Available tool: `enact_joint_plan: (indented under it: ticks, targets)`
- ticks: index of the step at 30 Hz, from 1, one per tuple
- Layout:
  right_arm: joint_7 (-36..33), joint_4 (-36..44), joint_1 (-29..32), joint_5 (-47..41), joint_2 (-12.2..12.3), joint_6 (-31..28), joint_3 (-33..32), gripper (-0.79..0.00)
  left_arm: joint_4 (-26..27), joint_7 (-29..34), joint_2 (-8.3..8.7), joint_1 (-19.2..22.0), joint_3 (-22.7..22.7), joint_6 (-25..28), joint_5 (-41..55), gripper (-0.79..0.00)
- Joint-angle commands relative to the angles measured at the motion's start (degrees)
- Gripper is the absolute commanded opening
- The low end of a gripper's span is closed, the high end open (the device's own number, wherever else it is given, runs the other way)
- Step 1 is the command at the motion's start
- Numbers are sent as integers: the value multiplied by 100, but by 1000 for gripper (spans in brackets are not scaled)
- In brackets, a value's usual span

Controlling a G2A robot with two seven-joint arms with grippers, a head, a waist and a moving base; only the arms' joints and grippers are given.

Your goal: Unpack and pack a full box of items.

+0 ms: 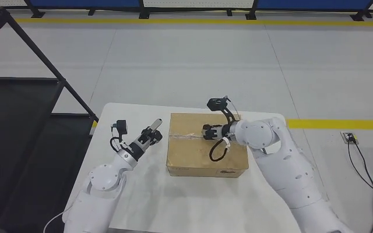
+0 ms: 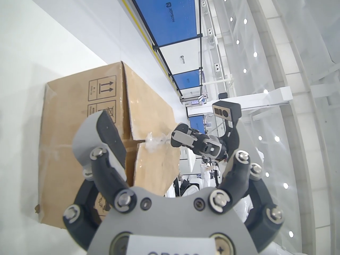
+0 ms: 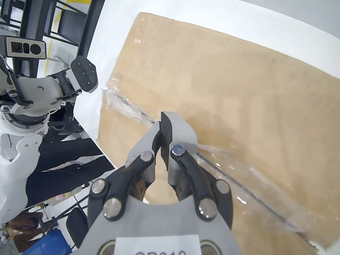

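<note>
right gripper (image 3: 164,131): fingers pinched together on top of the cardboard box (image 1: 204,154), right on the centre seam. they appear to hold a strand of the clear tape (image 2: 155,141) that seals the two top flaps. the left wrist view shows the tape bunched and lifted just off the fingertips. judgement: the grip sits low on the seam so that a pull along it can strip the seal, the first step of unpacking. nothing is out of the box yet; the flaps lie nearly flat and the contents are hidden. left gripper (image 1: 156,126): fingers spread wide, holding nothing, poised just beside the box's side face near the end of the seam, not touching as far as i can tell. judgement: it is placed there to brace the carton or catch a flap if the pull drags the box sideways. risk: thin tape may tear or slip from the pads. the box sits on the far half of the white table (image 1: 145,192), roughly square to its edges, with one arm on each side. beyond the table: pale grey floor with a yellow line (image 1: 326,123), a black metal rack (image 1: 29,145) on the left arm's side, and blue panels (image 2: 170,9) along the far wall under rows of ceiling lights (image 2: 255,54).
</note>
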State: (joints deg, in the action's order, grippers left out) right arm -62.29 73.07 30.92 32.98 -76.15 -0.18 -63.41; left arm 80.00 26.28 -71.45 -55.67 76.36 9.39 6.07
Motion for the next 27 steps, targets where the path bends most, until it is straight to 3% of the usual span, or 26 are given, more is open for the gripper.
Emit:
enact_joint_plan:
  ticks: [1, 11, 21, 27]
  targets:
    - [6, -7, 85, 92, 48, 145, -165, -785, 1, 11, 0, 19, -2, -1, 3, 0]
    - [-3, -228, 179, -5, 151, 172, -454, -785, -17, 36, 1, 88, -13, -15, -16, 0]
    - [-83, 410, 891, 75, 414, 435, -1318, -785, -65, 130, 4, 170, -25, 30, -9, 0]
    - [142, 995, 1581, -233, 593, 346, -2223, -785, -88, 171, 7, 191, -19, 40, 18, 0]
